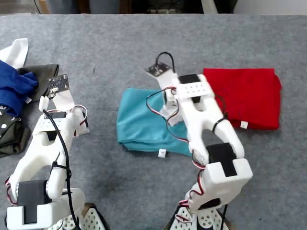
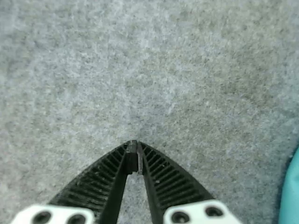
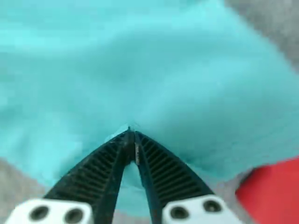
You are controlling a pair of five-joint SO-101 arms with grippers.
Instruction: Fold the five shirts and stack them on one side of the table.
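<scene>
Folding of the teal shirt (image 1: 144, 127) is the step we are judging in hand. Our right end effector (image 3: 131, 133) is sitting directly over it, tips pressed together; whether cloth is caught, we cannot tell. The red shirt (image 1: 244, 96) is lying folded just beside. Our left end effector (image 2: 134, 149), likewise pressed together, is hanging over bare desk (image 1: 120, 48). Next we are needing 1 firm pinch on a teal edge.

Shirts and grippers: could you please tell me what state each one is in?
teal shirt: folded, lying flat
red shirt: folded, lying flat
blue shirt: crumpled, unfolded
dark green shirt: heaped, unfolded
left gripper: shut, empty
right gripper: shut, tips at teal shirt
</scene>
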